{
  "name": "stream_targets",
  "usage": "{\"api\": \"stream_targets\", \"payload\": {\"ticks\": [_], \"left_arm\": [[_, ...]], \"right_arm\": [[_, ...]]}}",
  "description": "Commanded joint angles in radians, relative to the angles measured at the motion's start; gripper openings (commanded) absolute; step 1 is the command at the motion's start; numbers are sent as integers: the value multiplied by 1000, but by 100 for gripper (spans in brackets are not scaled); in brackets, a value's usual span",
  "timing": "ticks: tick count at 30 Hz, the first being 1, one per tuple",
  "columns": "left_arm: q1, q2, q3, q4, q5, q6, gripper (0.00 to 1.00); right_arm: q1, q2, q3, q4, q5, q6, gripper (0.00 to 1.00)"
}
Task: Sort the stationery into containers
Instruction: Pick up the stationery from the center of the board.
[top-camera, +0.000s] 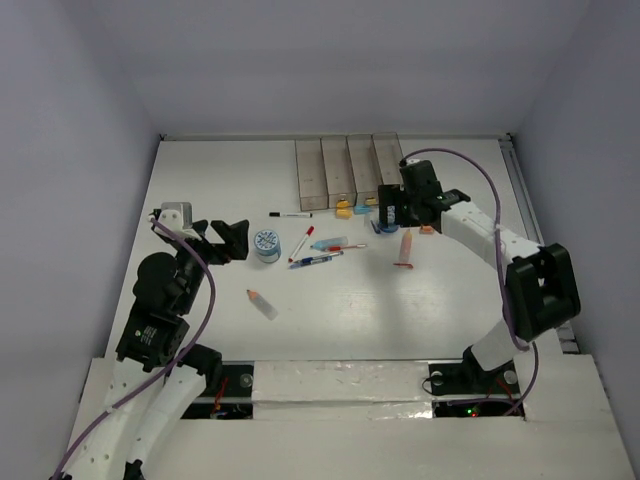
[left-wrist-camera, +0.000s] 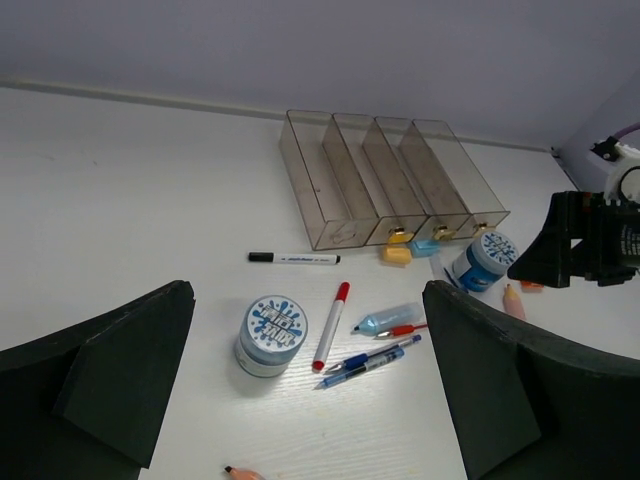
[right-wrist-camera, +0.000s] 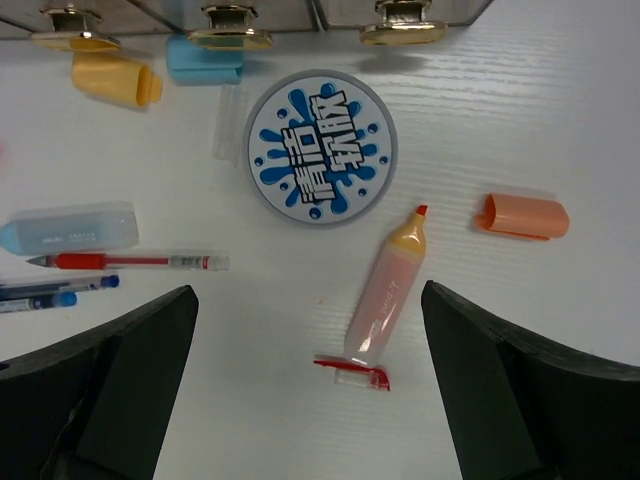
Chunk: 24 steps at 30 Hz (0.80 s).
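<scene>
Both right fingers (right-wrist-camera: 110, 390), spread wide and empty, flank the pink highlighter (right-wrist-camera: 385, 290), long axis toward 1 o'clock, blue-white roll (right-wrist-camera: 320, 148) at 12 o'clock.

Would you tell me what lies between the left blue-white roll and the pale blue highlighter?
A red-capped white marker lies there, shown in the left wrist view.
</scene>
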Motion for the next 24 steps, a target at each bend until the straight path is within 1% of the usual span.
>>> {"api": "stream_targets", "payload": {"ticks": [1, 8, 11, 18, 19, 21, 23, 24], "left_arm": [[-4, 2, 31, 30, -18, 4, 99], [-4, 1, 30, 30, -20, 0, 99], [-4, -1, 30, 31, -18, 0, 99], [-4, -5, 28, 33, -17, 0, 99], [-4, -7, 28, 31, -18, -1, 99], [-4, -8, 28, 33, -20, 0, 99], [-4, -10, 28, 33, -18, 0, 99], [-4, -10, 28, 33, -20, 0, 99]], "right_arm": [[18, 60, 75, 40, 22, -35, 100], [18, 192, 167, 57, 53, -44, 96], [18, 224, 198, 54, 70, -47, 95], [18, 301, 255, 40, 117, -47, 89], [18, 313, 262, 38, 122, -46, 83], [18, 321, 269, 37, 134, -41, 78], [18, 330, 281, 29, 141, -42, 63], [18, 331, 287, 23, 153, -41, 58]]}}
